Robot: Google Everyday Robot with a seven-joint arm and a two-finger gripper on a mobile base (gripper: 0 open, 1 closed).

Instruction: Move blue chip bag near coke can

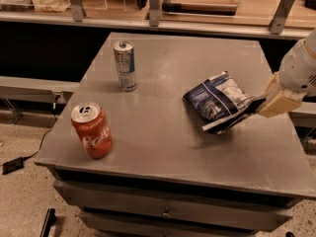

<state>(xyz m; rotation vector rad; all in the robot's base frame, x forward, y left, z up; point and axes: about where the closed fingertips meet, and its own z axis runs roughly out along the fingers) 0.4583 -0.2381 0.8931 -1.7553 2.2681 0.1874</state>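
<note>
A crinkly dark navy blue chip bag (216,100) with white patches sits right of the frame's centre, tilted, its right end raised off the surface and a shadow beneath it. The gripper (254,104) reaches in from the right edge of the frame, its fingers closed on the bag's right end; behind them are a tan wrist piece and a white arm segment. The bag is over a grey metal table (163,147) that fills most of the frame. The coke can (92,131), red with white script and a silver top, stands upright at the table's lower left corner, well apart from the bag. A taller slim silver-and-blue can (125,65) stands upright in the upper left part of the tabletop. A drawer front (168,211) shows below the table's front edge. A black cable (29,157) lies on the speckled floor at the left.
</note>
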